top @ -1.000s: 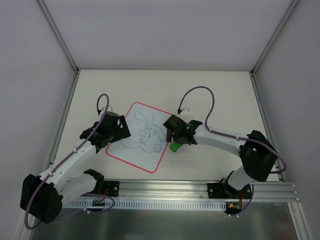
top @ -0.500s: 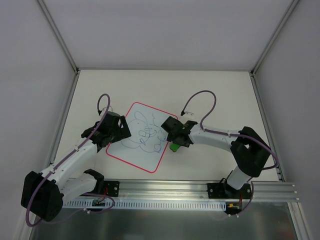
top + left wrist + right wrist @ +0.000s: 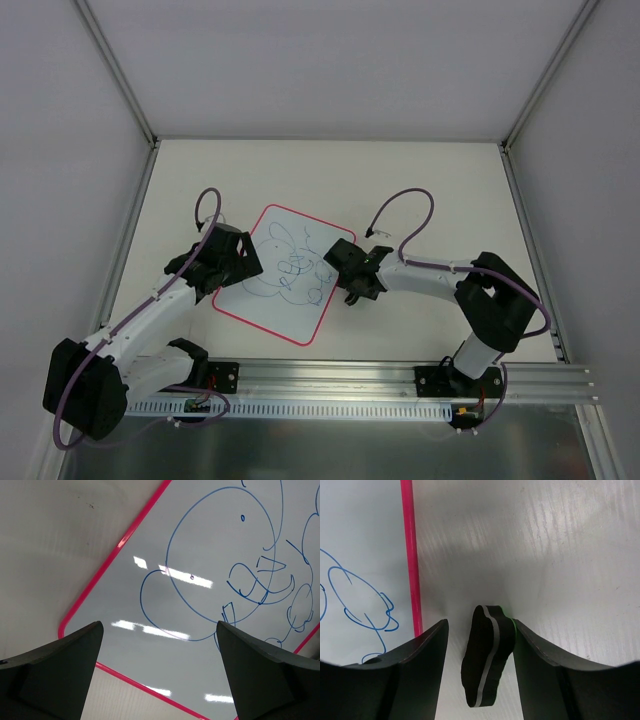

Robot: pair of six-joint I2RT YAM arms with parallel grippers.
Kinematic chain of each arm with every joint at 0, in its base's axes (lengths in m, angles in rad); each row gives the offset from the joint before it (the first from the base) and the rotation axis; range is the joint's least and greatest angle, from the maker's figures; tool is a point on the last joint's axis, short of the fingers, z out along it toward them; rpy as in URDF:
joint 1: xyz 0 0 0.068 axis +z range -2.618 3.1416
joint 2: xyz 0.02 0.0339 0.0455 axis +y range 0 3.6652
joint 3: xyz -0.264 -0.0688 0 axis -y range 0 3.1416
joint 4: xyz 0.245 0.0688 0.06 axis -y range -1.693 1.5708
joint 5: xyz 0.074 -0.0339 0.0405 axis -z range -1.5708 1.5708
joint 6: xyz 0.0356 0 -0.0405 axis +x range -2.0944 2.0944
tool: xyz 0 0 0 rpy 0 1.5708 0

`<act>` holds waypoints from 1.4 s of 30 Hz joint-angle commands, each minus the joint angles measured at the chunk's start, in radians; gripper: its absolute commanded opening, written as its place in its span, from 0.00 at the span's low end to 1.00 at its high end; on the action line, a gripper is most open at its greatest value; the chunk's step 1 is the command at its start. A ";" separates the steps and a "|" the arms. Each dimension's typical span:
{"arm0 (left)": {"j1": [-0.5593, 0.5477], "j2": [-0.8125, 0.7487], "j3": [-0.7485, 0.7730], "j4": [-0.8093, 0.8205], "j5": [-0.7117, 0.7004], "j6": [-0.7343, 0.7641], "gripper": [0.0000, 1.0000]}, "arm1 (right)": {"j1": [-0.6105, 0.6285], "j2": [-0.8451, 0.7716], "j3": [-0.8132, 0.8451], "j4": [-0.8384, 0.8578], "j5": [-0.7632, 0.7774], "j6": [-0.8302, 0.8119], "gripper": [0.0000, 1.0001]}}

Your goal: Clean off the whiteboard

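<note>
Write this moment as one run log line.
left gripper: jaws open over whiteboard | right gripper: jaws open around eraser | blue scribbles: unerased

Nothing readable turned up. The whiteboard [image 3: 287,288] carried only blue marker doodles: loops, ovals, a round cartoonish face, with no letters or numbers to make out among them. No label, brand or sign showed legibly in any view.
</note>
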 commanded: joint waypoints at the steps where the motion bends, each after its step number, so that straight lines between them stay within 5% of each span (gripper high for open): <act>1: 0.006 0.011 -0.007 0.014 -0.004 -0.022 0.98 | 0.000 -0.005 -0.002 0.006 0.038 0.033 0.56; 10: 0.004 0.024 -0.010 0.018 0.017 -0.022 0.98 | -0.012 -0.077 -0.022 -0.003 0.047 -0.088 0.56; 24: 0.004 0.024 -0.008 0.025 0.034 -0.016 0.99 | 0.038 0.067 0.227 -0.099 -0.002 -0.237 0.57; 42: 0.003 0.041 -0.005 0.028 0.049 -0.015 0.99 | 0.031 0.072 0.158 -0.101 -0.023 -0.154 0.54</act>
